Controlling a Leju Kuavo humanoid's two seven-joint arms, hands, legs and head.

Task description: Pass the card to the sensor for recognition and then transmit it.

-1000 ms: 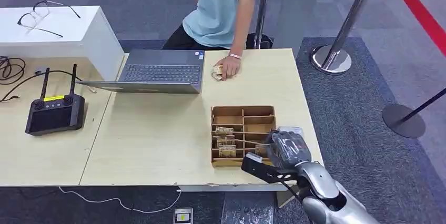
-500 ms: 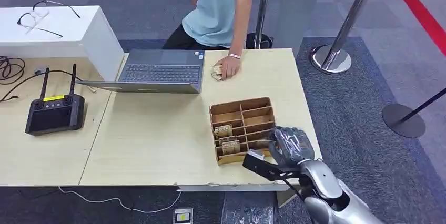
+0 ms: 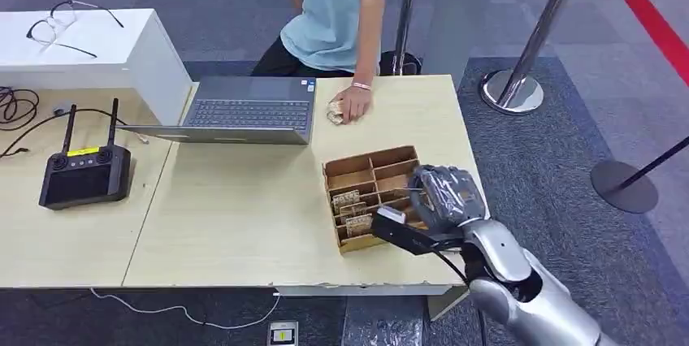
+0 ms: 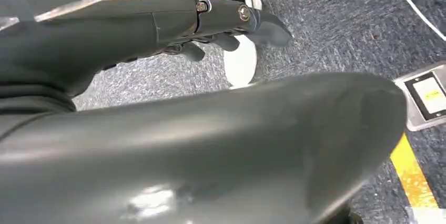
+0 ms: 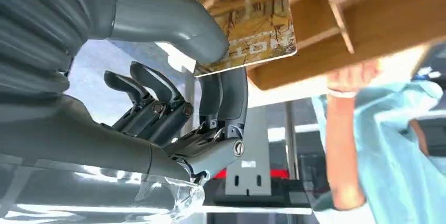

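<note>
The right hand [image 3: 443,196] held a brown marbled card with pale lettering [image 5: 257,29] pinched between its thick grey thumb and darker fingers [image 5: 231,95], directly over the compartmented wooden tray [image 3: 361,169] it had reached into. The pinch took one edge of the card only, most of the face standing free; in the inspector's judgement the card could swivel or slip out during the lift, or its free edge could catch a tray divider and drag the light tray along the pale wooden table [image 3: 244,208]. More cards [image 3: 347,199] stood upright in slots just beside the hand and could be disturbed. The person's hand [image 3: 351,105] rested on the table well beyond the tray. The silver right arm came up from below, its wrist bent over the tray's near corner. The left hand [image 4: 221,24] hung over grey carpet, fingers held open, holding nothing.
</note>
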